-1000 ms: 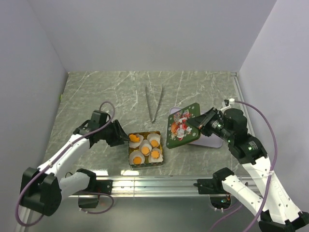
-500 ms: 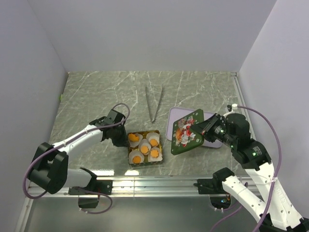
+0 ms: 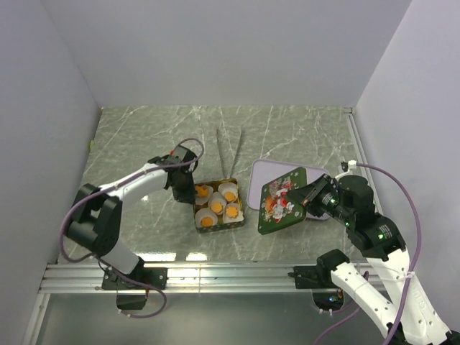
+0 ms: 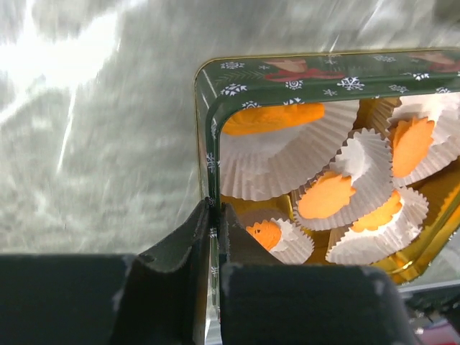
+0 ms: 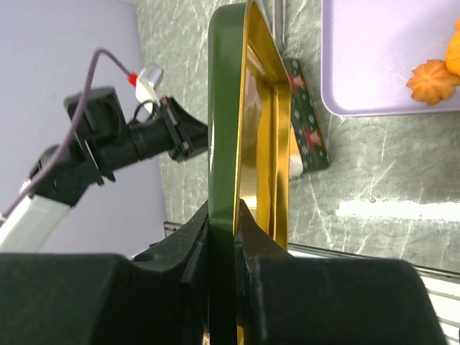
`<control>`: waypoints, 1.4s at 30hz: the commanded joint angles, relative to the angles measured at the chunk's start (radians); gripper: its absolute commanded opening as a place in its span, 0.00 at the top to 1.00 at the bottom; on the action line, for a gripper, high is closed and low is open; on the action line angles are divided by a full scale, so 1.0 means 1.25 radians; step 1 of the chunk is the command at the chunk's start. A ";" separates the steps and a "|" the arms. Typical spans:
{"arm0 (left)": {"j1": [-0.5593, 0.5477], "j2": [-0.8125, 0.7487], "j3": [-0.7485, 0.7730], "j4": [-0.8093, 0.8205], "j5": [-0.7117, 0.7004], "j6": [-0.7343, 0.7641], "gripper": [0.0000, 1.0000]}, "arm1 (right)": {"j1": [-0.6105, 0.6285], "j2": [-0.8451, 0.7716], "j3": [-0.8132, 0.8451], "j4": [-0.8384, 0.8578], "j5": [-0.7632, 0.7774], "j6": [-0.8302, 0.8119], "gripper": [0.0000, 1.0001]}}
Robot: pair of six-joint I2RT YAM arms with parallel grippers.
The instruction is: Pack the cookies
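Your left jaws pinch shut on the left wall of the tin. The lid, clamped on edge in your right jaws, stands tilted just right of the tin, so it must swing left and flat. The cookies, orange and ridged, sit in white paper cups inside the tin. At least one more lies on the lilac tray.

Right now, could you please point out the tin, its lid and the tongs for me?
tin (image 4: 316, 75): left wrist view, on its green side wall.
lid (image 3: 280, 203): top external view, on its pictured face.
tongs (image 3: 228, 171): top external view, near the joined end.
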 commanded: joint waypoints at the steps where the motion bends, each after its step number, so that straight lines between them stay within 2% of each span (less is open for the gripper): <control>1: 0.000 0.064 0.103 -0.010 -0.036 0.044 0.99 | -0.005 -0.004 0.014 0.009 0.026 -0.014 1.00; 5: 0.001 0.133 0.177 -0.036 -0.036 0.082 0.98 | -0.008 -0.004 0.008 0.031 0.016 -0.018 1.00; 6: 0.001 0.144 0.187 -0.040 -0.035 0.087 0.96 | -0.006 -0.005 0.001 0.050 -0.021 -0.018 1.00; 9: 0.001 0.166 0.213 -0.043 -0.036 0.094 0.89 | -0.006 0.005 -0.046 0.217 -0.133 0.000 1.00; 12: 0.001 0.140 0.215 -0.042 -0.030 0.090 0.76 | -0.008 0.033 -0.073 0.291 -0.182 0.020 1.00; 13: 0.002 0.132 0.225 -0.049 -0.030 0.088 0.68 | -0.008 0.041 -0.077 0.336 -0.191 0.027 1.00; 16: 0.001 0.101 0.276 -0.076 -0.035 0.083 0.56 | -0.008 0.054 -0.093 0.402 -0.168 0.046 1.00; 18: 0.001 0.072 0.318 -0.107 -0.036 0.080 0.52 | -0.008 0.061 -0.109 0.481 -0.156 0.069 1.00; 22: 0.021 0.002 0.348 -0.167 -0.139 0.063 0.44 | -0.008 0.125 -0.155 0.604 -0.158 0.112 1.00; 24: 0.045 -0.094 0.285 -0.125 -0.128 0.044 0.41 | -0.008 0.153 -0.178 0.665 -0.177 0.156 1.00; 26: 0.095 -0.175 0.215 -0.067 -0.048 0.033 0.35 | -0.004 0.194 -0.212 0.753 -0.181 0.199 1.00; 27: 0.110 -0.253 0.141 -0.004 -0.024 0.029 0.32 | -0.003 0.207 -0.221 0.801 -0.179 0.210 1.00; 29: 0.140 -0.330 0.060 0.068 0.046 0.017 0.18 | 0.003 0.243 -0.239 0.842 -0.176 0.225 1.00; 31: 0.151 -0.419 -0.059 0.171 0.083 -0.002 0.10 | 0.010 0.283 -0.235 0.875 -0.176 0.235 1.00; 32: 0.155 -0.445 -0.099 0.205 0.126 -0.026 0.10 | 0.018 0.298 -0.235 0.895 -0.182 0.240 1.00; 36: 0.156 -0.582 -0.284 0.372 0.160 -0.091 0.09 | 0.046 0.368 -0.204 0.928 -0.194 0.230 1.00; 38: 0.157 -0.635 -0.336 0.433 0.163 -0.106 0.09 | 0.067 0.404 -0.196 0.947 -0.192 0.239 1.00; 42: 0.157 -0.644 -0.351 0.452 0.212 -0.101 0.10 | 0.115 0.470 -0.196 1.023 -0.184 0.273 1.00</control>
